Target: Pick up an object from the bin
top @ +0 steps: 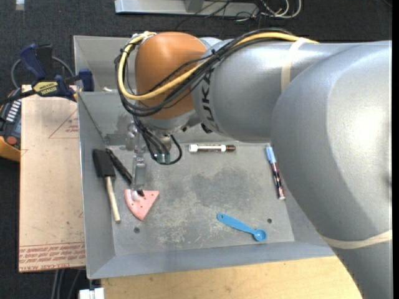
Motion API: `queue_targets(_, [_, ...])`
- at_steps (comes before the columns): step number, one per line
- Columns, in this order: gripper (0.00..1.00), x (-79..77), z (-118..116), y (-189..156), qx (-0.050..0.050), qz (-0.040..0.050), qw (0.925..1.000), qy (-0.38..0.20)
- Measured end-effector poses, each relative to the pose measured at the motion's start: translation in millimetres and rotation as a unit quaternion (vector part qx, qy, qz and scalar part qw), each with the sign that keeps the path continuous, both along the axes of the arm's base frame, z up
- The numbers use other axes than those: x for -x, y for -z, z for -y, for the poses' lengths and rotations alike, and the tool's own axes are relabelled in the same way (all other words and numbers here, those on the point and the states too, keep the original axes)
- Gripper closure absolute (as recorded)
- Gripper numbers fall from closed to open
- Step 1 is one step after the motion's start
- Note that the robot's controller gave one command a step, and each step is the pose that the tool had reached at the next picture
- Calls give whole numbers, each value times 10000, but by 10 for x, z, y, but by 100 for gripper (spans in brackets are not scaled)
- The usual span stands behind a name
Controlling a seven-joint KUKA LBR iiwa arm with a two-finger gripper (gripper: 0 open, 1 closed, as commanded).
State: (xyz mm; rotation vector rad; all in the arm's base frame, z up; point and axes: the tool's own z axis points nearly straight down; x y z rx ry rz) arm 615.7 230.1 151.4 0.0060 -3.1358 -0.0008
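My gripper (pixel 139 189) hangs under the orange wrist cover at the bin's left side, its tip down on the top edge of a pink triangular wedge (pixel 141 204) that lies flat on the bin floor. Just left of it lies a foam brush (pixel 106 178) with a black head and a pale wooden handle pointing toward the front. Whether the pink wedge is gripped is hidden by the gripper itself.
A white marker with a dark cap (pixel 212 147) lies at the back middle. A pen with a blue end (pixel 275 172) rests along the right wall. A blue plastic spoon (pixel 242 226) lies near the front. The big grey arm covers the bin's right and back.
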Motion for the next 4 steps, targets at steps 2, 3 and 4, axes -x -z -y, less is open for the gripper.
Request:
queue_targets(2, [0,23,-75,787,-13,15,10000,62])
queue_targets(3, [100,28,-49,675,15,50,9952,977])
queue_targets(4, [100,29,-49,676,12,48,9952,981])
